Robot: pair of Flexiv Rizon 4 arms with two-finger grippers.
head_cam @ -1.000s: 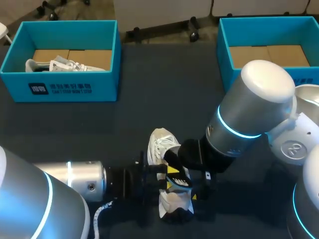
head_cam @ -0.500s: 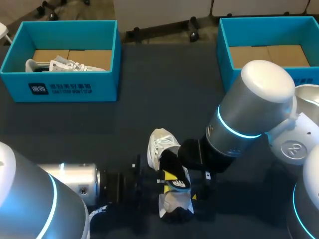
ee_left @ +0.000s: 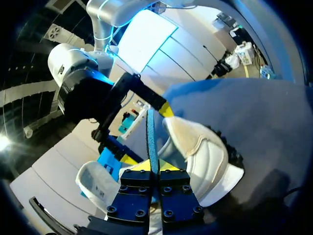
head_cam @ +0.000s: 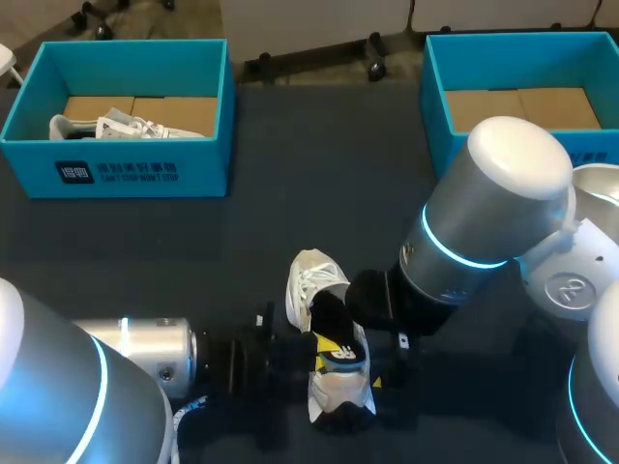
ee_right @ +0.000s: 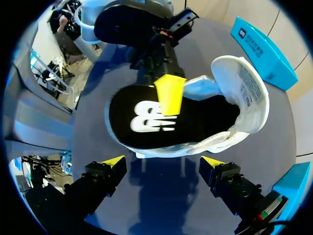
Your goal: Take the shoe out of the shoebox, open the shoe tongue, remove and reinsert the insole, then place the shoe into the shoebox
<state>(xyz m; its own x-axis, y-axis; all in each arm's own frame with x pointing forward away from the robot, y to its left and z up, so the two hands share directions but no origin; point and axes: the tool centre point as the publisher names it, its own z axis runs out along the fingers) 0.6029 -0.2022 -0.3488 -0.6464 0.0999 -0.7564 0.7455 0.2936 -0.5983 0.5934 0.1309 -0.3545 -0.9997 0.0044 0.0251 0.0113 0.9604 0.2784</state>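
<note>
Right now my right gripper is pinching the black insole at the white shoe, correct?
Not quite: the left gripper is the one pinching the black insole at the white shoe, as the left wrist view shows. The right gripper is open.

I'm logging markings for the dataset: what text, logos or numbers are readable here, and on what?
Left shoebox front: white logo and print lines, too small to read.
Insole: large white logo, partly covered by one of the yellow fingers, not readable whole.
Shoe tongue label: print too small to read.
Nothing else legible.
</note>
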